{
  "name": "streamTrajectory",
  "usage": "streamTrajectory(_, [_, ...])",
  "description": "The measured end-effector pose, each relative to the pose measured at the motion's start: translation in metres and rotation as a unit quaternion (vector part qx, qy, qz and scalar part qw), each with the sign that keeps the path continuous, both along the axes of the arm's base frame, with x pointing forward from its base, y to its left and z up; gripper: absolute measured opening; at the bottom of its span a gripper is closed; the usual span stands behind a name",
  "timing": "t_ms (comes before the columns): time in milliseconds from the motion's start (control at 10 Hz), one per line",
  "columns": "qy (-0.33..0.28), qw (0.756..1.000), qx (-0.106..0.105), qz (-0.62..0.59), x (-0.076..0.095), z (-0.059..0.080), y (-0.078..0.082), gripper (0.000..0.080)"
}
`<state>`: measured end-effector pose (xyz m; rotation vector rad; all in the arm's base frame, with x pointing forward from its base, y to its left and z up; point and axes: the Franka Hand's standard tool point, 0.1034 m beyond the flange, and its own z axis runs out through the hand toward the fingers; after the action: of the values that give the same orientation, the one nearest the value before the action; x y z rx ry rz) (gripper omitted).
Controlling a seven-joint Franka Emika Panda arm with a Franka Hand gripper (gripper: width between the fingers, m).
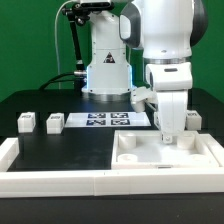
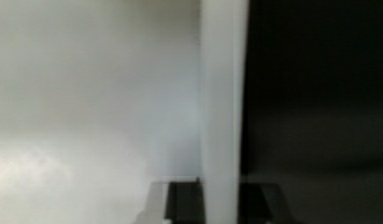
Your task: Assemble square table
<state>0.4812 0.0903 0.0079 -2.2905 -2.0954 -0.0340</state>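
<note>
The square table's white slab (image 1: 190,158) lies rimmed face up at the exterior view's right, against the white rail. My gripper (image 1: 168,133) points straight down at the slab's far rim. In the wrist view the dark fingers (image 2: 184,203) stand on either side of a thin white rim (image 2: 223,100), shut on it, with the slab's pale recessed face (image 2: 90,110) on one side and black table on the other. Two small white posts (image 1: 27,122) (image 1: 53,123) stand at the exterior view's left. A third post (image 1: 192,119) stands behind the slab at the right.
The marker board (image 1: 105,120) lies flat in the middle, in front of the arm's base (image 1: 105,75). A long white rail (image 1: 50,181) edges the black surface along the front and turns up at the left (image 1: 8,150).
</note>
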Motion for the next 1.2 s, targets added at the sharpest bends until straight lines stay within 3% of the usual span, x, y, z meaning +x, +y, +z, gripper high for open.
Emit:
streamTrajectory(100, [0.0, 1.0, 0.0, 0.0, 0.0, 0.0, 0.0, 0.006])
streamTrajectory(200, [0.0, 1.0, 0.0, 0.0, 0.0, 0.0, 0.0, 0.0245])
streamTrajectory(300, [0.0, 1.0, 0.0, -0.001, 0.0, 0.0, -0.001, 0.038])
streamTrajectory(400, [0.0, 1.0, 0.0, -0.001, 0.0, 0.0, -0.001, 0.038])
streamTrajectory(500, [0.0, 1.0, 0.0, -0.001, 0.0, 0.0, -0.001, 0.0559])
streamTrajectory(600, [0.0, 1.0, 0.0, -0.001, 0.0, 0.0, -0.001, 0.0621])
streamTrajectory(900, [0.0, 1.0, 0.0, -0.002, 0.0, 0.0, -0.002, 0.0648])
streamTrajectory(1200, [-0.02, 0.996, 0.001, -0.085, -0.013, 0.024, 0.001, 0.0649])
